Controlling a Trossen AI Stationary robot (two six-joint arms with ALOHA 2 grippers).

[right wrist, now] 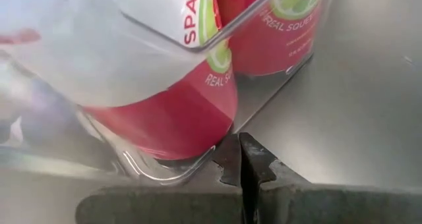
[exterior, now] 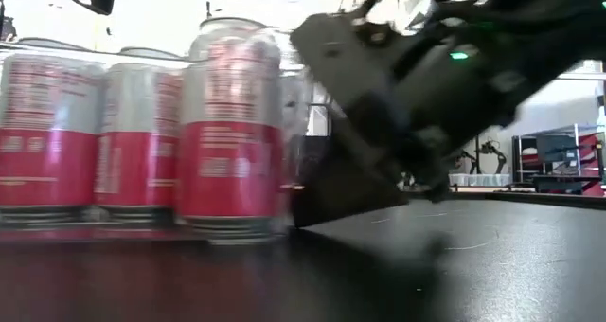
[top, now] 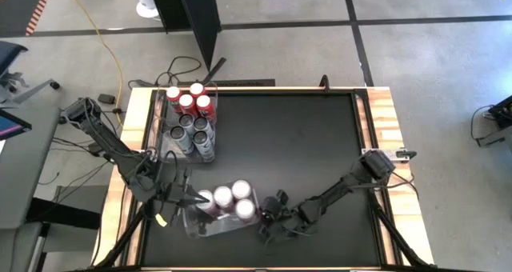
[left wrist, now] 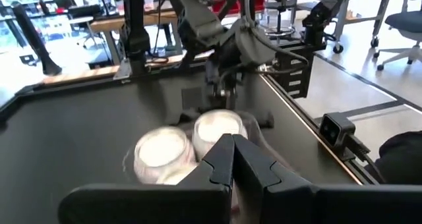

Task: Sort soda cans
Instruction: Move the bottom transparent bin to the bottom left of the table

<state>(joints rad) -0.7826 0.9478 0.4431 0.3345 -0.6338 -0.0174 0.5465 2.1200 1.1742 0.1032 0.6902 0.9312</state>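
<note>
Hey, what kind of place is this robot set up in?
Probably a robotics lab or workshop: bare concrete floor with cables, office chairs and workbenches behind the black table, and more equipment racks in the background.

Two dark jointed arms, black cabling, left tool (left wrist: 232, 159) matte black wedge-shaped fingers, green light, possibly an indicator

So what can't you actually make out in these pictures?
- Near tub: how many white-and-red cans it holds; in the high view the left pincer covers part of it.
- Can lettering: blurred in the low view, cut off by the edge in the right wrist view.
- Right pincer: whether it touches the tub; the gap cannot be judged.
- Dark cans in the far tub: labels too small.
</note>
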